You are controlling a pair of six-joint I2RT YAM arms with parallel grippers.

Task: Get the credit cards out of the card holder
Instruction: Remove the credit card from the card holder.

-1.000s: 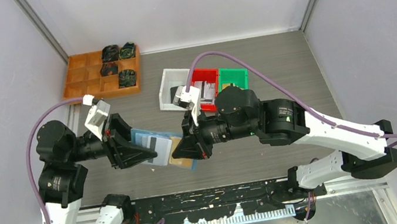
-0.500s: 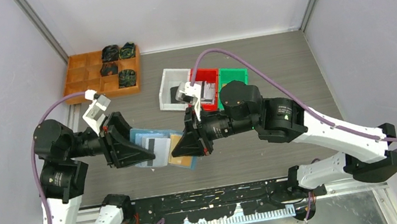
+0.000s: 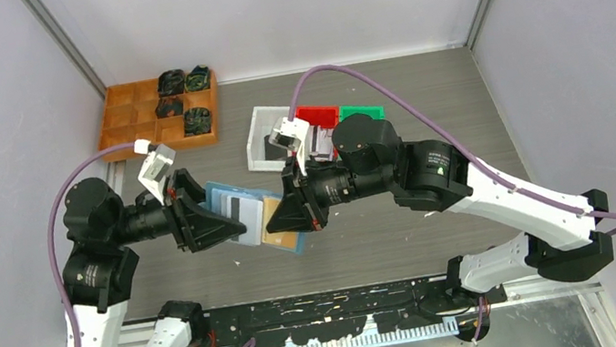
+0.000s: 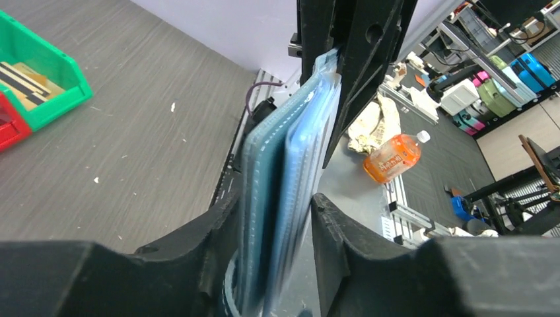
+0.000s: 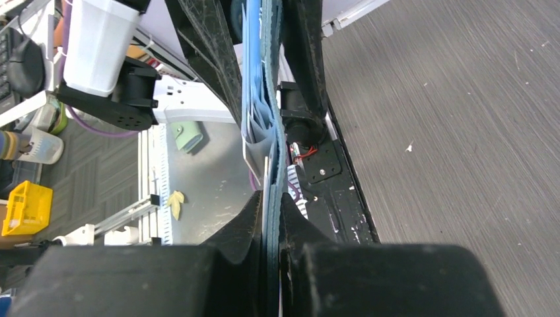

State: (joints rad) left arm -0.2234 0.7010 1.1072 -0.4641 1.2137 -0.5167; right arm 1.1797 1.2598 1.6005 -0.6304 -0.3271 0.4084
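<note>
**Card holder pinched at one end, off the worktop**

Grey wood-grain worktop [image 3: 424, 110] spread beneath both tools. Far beyond the left tool [image 3: 225, 226], by the back wall, an orange-brown compartment tray [image 3: 126, 122], with dark items [image 3: 183, 82] in the cells on the side towards the right tool [image 3: 279, 222]. Just beyond the right tool, a row of small bins: white bin [image 3: 258, 135], red bin [image 3: 319, 115], green bin [image 3: 361, 112]. All three partly hidden by the right wrist in the top view. Striped tan cards visible inside the green one from the left wrist camera.

Tools pointed tip to tip and near each other, with the card holder [image 3: 234, 210] bridging the space between them. Left tool partly open around one end of the holder, fingers [image 4: 198, 244] flanking the stacked blue layers but not yet clamped on them. Right tool clamped down to a thin slit on the opposite end (fingers almost meeting, only a slate-blue edge between them in the right wrist view).

Holder held in the air and opened out. Whitish credit card with a dark stripe facing up, next to the left tool's tips. Tan credit card [image 3: 283, 238] lying on the holder's face at the right tool's tips, partly covered by that tool. Cannot tell whether the card is caught in the pinch along with the flap.
</note>
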